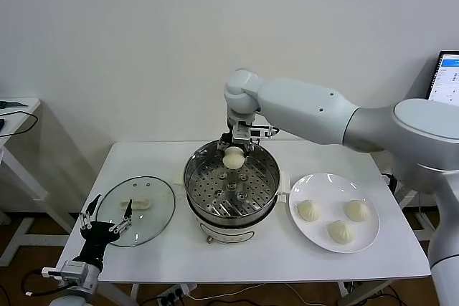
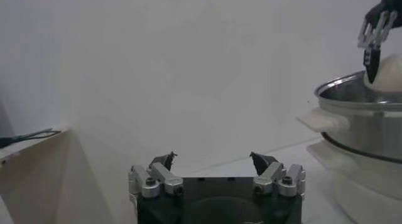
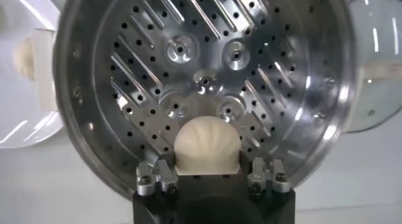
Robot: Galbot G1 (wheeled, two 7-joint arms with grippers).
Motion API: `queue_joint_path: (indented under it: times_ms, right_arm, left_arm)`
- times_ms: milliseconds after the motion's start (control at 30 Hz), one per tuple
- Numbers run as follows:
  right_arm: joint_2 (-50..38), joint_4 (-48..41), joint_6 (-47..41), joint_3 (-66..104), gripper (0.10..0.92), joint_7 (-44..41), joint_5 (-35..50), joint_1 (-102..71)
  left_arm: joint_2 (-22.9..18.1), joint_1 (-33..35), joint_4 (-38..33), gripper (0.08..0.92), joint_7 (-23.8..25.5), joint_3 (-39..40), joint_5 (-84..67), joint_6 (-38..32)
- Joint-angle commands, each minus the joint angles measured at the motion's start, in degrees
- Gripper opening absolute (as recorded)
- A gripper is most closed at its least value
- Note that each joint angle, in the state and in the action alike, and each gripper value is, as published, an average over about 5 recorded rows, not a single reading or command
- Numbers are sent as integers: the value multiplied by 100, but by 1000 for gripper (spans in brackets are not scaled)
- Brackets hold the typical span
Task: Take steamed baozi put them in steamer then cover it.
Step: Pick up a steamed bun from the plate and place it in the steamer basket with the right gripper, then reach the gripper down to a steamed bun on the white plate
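**One Bun Held Over the Steamer, Three on the Plate, Lid Set Aside**

Starting at my left: my left gripper (image 1: 107,221) hovers well above the near left edge of the white rectangular table (image 1: 136,154), its black fingers spread wide and holding nothing. Its own wrist camera confirms this, showing two dark pointed fingertips (image 2: 164,160) standing well apart with only the pale wall beyond. Just beside it lies the round clear glass cover with metal rim and white handle (image 1: 136,210), flat on the table.

At centre stands the wide round shiny steel steamer in its white base (image 1: 231,190). The head view shows its polished wall and a perforated tray. The right wrist view adds the detail from above: a tray (image 3: 207,81) with round holes, raised slotted ribs and several dimpled bosses, with no bun lying on it. The left wrist view alone shows the steamer from the side, with its white side handle (image 2: 323,120).

My right gripper (image 1: 234,150) hangs over the steamer's far rim, clamped widely on one small cream-white pleated baozi (image 3: 207,144); the bun is above the tray.

Rightmost, a flat round white plate (image 1: 334,241) carries three more pleated cream-white buns (image 1: 308,210), apart from each other.
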Motion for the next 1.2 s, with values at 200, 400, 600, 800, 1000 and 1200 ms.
queue_joint_path:
  times_ms: [200, 400, 600, 800, 1000, 1200]
  right_arm:
    - [179, -363, -52, 190, 670, 80, -269, -386]
    - [141, -251, -255, 194, 695, 91, -239, -367]
    - [-178, 173, -599, 242, 810, -37, 334, -34]
    - [-1212, 914, -1268, -115, 822, -505, 1654, 1075]
    - [-2649, 1661, -2922, -729, 823, -674, 3134, 1593]
    - [-3932, 2169, -4420, -943, 823, -580, 3794, 1305]
  left_arm:
    - [-10, 27, -12, 823, 6, -5, -1, -19]
    - [-18, 44, -45, 823, 2, -27, -1, -16]
    - [-23, 79, -89, 823, -7, -20, 6, -16]
    - [-26, 133, -189, 823, -24, 5, 21, -17]
    - [-23, 185, -272, 823, -30, 46, 42, -22]
    - [-12, 211, -270, 823, -38, 126, 75, -30]
